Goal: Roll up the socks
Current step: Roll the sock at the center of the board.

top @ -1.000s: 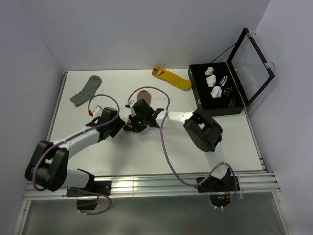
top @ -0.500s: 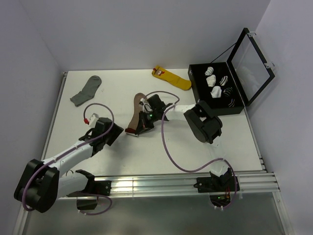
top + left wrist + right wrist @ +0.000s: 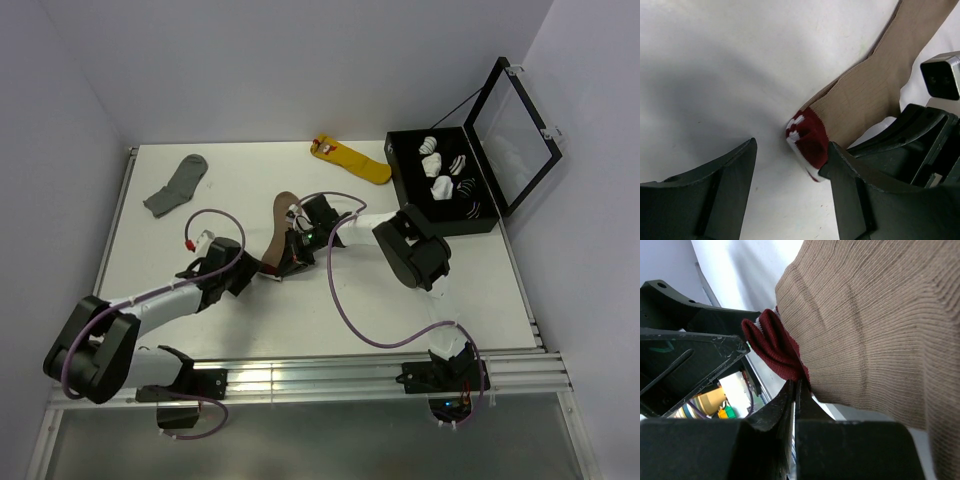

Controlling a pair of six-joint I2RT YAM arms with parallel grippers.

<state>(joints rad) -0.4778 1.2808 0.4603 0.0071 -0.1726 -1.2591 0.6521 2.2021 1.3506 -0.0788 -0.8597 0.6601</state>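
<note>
The tan-brown sock [image 3: 279, 226] lies stretched out mid-table, its dark red and white cuff [image 3: 272, 269] at the near end. My right gripper [image 3: 291, 258] sits at the cuff. In the right wrist view its jaws [image 3: 797, 384] are shut, pinching the sock [image 3: 865, 325] where the red cuff [image 3: 771, 344] meets the tan fabric. My left gripper [image 3: 247, 276] is just left of the cuff. In the left wrist view it is open [image 3: 789, 156], its right finger [image 3: 850, 185] touching the cuff [image 3: 807, 140] and its left finger [image 3: 715, 190] apart from it.
A plain grey sock [image 3: 176, 185] lies at the far left and a yellow sock with a red tag [image 3: 350, 159] at the back. An open black case [image 3: 404, 176] holding several rolled white socks stands at the right, its lid [image 3: 516, 121] raised.
The sock stayed stretched out and shifted only a little. My right gripper stayed at the cuff. My left gripper drew back, then came forward to the cuff again.
</note>
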